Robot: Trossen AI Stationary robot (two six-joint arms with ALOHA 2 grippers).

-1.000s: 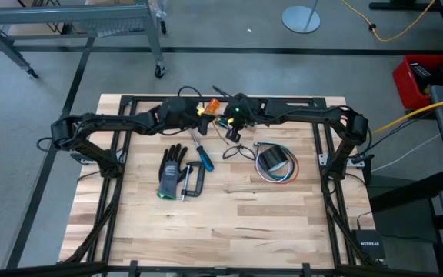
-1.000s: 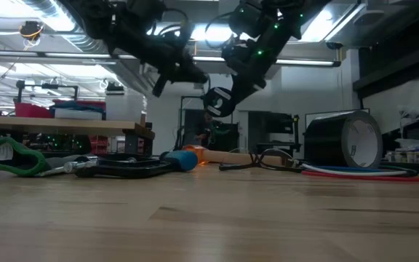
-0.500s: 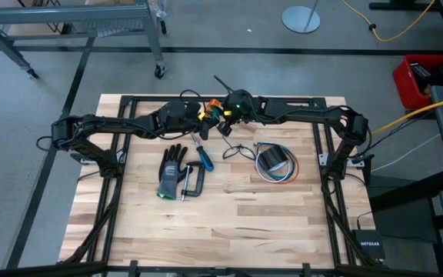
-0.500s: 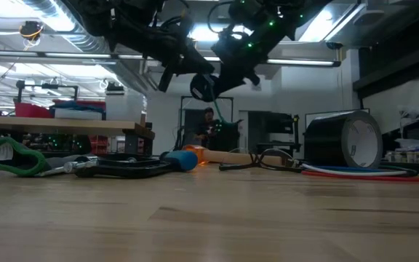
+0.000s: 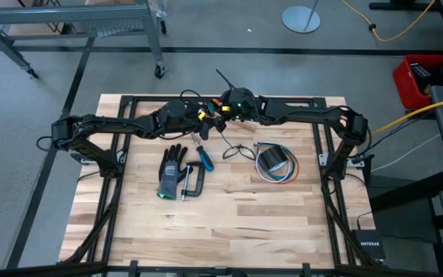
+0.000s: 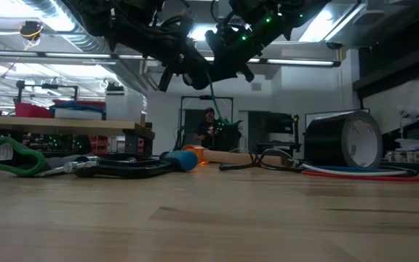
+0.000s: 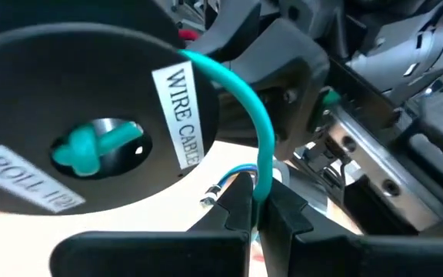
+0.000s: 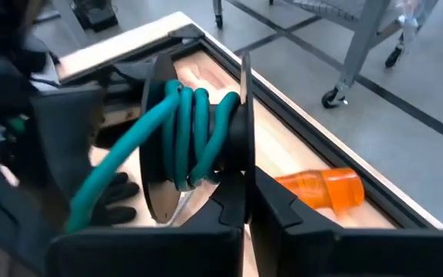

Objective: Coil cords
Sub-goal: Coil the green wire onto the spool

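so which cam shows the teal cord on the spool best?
Right wrist view: the teal cord shows as several turns wound between the black spool flanges. Left wrist view shows the spool's labelled face and one strand running to the left gripper fingers. Low view gives a thin hanging strand; high view barely shows it.

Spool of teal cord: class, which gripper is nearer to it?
Right. The right gripper is shut on the rim of the spool; the left gripper pinches the teal cord just beside it.

Near half of the pale wooden counter (image 5: pixel 229 223): bare, open passage. Far half, obstructed: black work glove (image 5: pixel 171 169), black metal clamp (image 5: pixel 193 182), blue-handled screwdriver (image 5: pixel 203 154), black-framed spectacles (image 5: pixel 239 151), black tape roll (image 5: pixel 274 160) ringed by red, white and blue wires (image 5: pixel 284 177).
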